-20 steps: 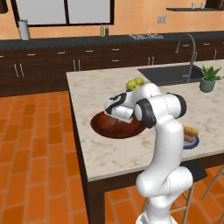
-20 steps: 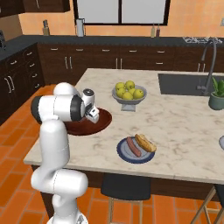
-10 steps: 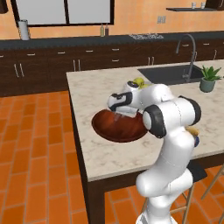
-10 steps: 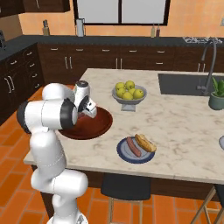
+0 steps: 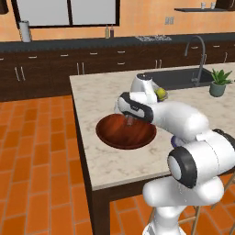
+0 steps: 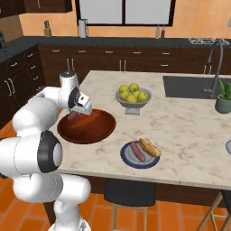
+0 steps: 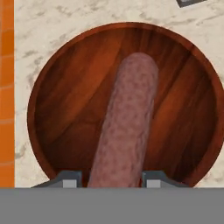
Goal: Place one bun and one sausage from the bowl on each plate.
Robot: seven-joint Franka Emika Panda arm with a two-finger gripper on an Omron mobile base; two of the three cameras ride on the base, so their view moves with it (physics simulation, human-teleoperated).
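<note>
My gripper is shut on a reddish-brown sausage that points away from the hand over the inside of the dark wooden bowl. From the base views the gripper hangs just above the bowl, near its middle from left to right. A navy-rimmed plate to the right of the bowl carries a sausage and a bun. A paler plate peeks in at the right edge. No bun is visible in the bowl.
A grey pedestal bowl of yellow-green apples stands behind the wooden bowl. Sink and faucet lie at the back right beside a potted plant. The counter's left edge drops to orange tile floor.
The arm has swung its elbow round and the hand has risen over the bowl. The sausage stays in the grip.
</note>
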